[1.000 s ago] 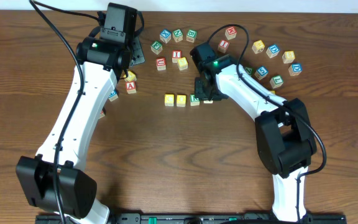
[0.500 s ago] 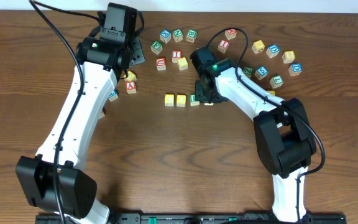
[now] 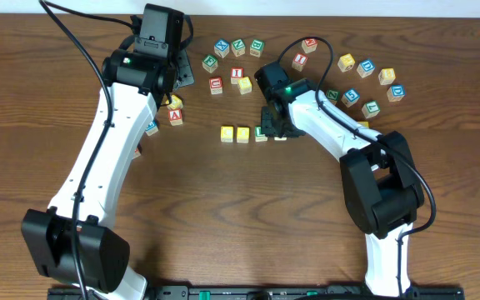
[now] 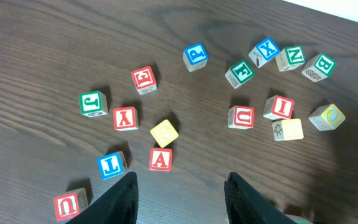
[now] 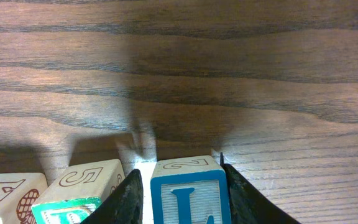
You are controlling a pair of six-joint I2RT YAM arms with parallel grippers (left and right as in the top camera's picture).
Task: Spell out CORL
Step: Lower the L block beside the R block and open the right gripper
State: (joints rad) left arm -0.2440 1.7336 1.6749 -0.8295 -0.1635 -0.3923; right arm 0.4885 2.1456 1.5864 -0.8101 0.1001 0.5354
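Observation:
In the overhead view a row stands mid-table: two yellow cubes (image 3: pixel 227 132) (image 3: pixel 243 133), then the green-lettered R cube (image 3: pixel 261 133). My right gripper (image 3: pixel 278 127) is down at the row's right end and covers most of the blue L cube. In the right wrist view the L cube (image 5: pixel 188 193) sits on the table between my fingers, against the right finger (image 5: pixel 244 202), with a thin gap at the left finger. The R cube (image 5: pixel 79 186) is just left of it. My left gripper (image 4: pixel 179 199) is open and empty above loose cubes.
Several loose letter cubes lie along the back (image 3: pixel 236 62) and to the back right (image 3: pixel 365 83). Below the left gripper are a red A cube (image 4: pixel 161 159), a yellow cube (image 4: pixel 165 132) and a blue-lettered cube (image 4: pixel 112 165). Bare wood fills the front.
My right gripper has opened slightly with the L cube between its fingers. The left arm has not moved.

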